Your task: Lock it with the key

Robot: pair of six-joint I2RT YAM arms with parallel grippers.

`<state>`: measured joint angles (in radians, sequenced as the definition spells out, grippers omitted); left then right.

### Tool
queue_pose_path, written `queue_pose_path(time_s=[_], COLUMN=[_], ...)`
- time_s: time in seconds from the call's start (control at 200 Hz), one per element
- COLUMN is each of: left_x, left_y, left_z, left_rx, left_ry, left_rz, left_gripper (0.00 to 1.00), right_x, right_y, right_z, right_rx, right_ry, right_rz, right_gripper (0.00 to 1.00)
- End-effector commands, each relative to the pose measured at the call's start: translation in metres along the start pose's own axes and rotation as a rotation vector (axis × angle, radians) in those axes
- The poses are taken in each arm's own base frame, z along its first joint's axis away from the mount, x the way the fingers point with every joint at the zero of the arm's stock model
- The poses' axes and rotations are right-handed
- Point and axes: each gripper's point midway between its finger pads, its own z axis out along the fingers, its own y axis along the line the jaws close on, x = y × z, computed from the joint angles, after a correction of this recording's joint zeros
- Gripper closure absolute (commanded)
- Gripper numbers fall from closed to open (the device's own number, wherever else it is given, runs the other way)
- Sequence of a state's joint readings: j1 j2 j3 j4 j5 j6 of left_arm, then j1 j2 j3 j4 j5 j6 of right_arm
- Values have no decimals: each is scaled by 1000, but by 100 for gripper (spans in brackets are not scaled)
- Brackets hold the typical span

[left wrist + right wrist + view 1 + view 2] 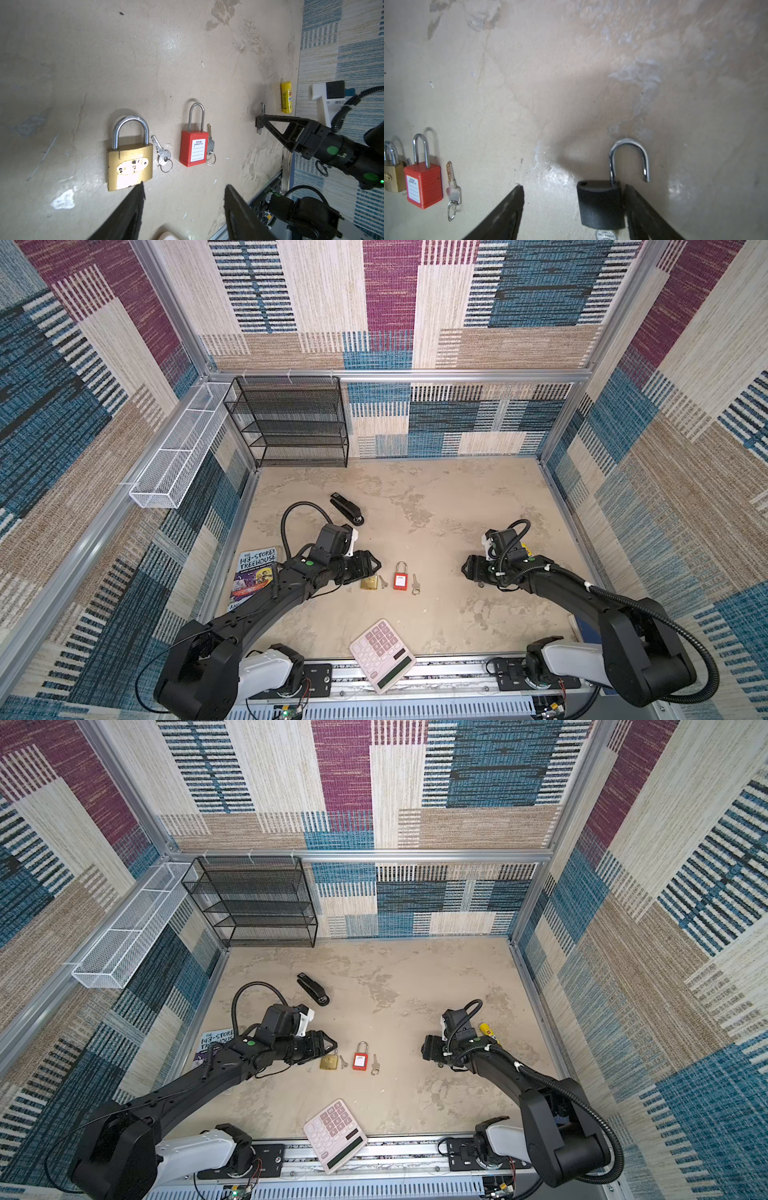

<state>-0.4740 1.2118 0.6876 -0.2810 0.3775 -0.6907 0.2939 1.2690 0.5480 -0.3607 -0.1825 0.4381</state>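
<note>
Right hand (573, 187) stands released astride the black padlock (600, 204) on the worktop (571, 93), one finger (645, 214) touching its body, likely to steady it; shackle (629, 145) swung open; perhaps its key (605, 235) pokes out underneath; red padlock (194, 150) well apart; left hand (185, 184), released, by the brass padlock (129, 164); stapler (347, 509) farthest; nothing blocks.

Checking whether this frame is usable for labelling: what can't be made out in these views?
black padlock: covered by the right gripper in both top views.
round metal piece by it: cut off at the right wrist view's edge; key or not, unclear.
book: partly under the left arm in both top views.
brass padlock plate: marking unreadable in the left wrist view.
</note>
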Motion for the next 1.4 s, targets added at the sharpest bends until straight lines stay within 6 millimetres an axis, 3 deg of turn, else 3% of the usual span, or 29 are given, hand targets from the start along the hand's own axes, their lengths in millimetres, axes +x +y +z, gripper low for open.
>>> queue_pose_path(time_s=[0.0,0.2,0.556,0.781,0.977,1.117,1.242,1.397], left_x=[-1,0,1,1,-1,-3,-3,-1], left_y=[-6,-5,-3,-4,-8,-11,-12,-11], left_z=[-1,0,2,5,9,10,11,12], left_rx=[18,15,9,12,20,20,19,16], left_ry=[3,7,14,23,38,43,40,45], left_rz=[24,25,26,25,31,34,36,36], left_gripper=[37,37,37,37,37,37,37,37], right_x=[4,7,27,26,31,32,35,36], right_y=[0,-4,9,9,13,11,11,16], right_z=[3,7,29,19,12,10,13,15], right_rx=[6,47,163,171,135,138,147,152], right_ry=[15,15,90,63,58,39,56,60], right_rz=[5,-14,-150,-129,-101,-95,-115,-141], right_gripper=[24,28,31,25,26,30,42,45])
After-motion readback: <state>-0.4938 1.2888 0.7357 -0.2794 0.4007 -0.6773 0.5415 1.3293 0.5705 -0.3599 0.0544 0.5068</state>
